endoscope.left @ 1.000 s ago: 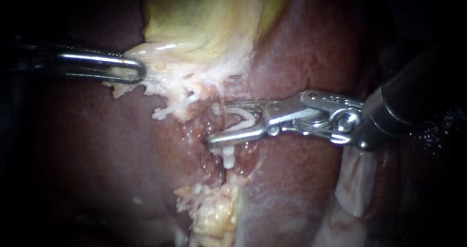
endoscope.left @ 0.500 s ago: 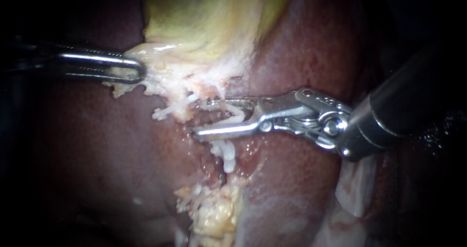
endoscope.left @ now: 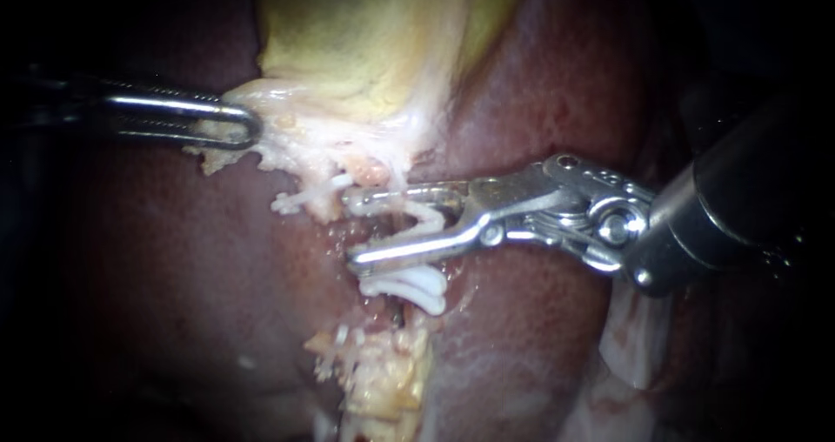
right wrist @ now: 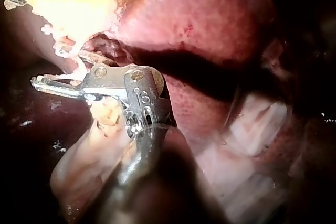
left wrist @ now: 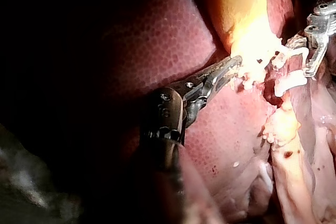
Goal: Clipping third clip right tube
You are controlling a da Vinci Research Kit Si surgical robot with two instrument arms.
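While the left instrument (endoscope.left: 246, 129), in from 9 o'clock, pinches the pale fringe (endoscope.left: 287, 146) of the gallbladder (endoscope.left: 357, 42) with its jaws pressed together on it, the right instrument (endoscope.left: 352, 229), in from 3 o'clock, has its jaws spread with an open clip (endoscope.left: 426, 217) held between them, a leg against each jaw. A thin tube (endoscope.left: 396, 184) drops from the fringe at 12 o'clock of those jaws and enters their gap (how deep it sits there I cannot tell). At 6 o'clock, just beside the lower jaw, white set clips (endoscope.left: 409, 287) lie stacked across the tube's line. One more white clip (endoscope.left: 300, 200) lies at 9 o'clock of the jaw tips, against the fringe. Dark red liver (endoscope.left: 174, 259) lies all around. The left wrist view shows the same pinch on the fringe, with the right jaws just ahead of it.
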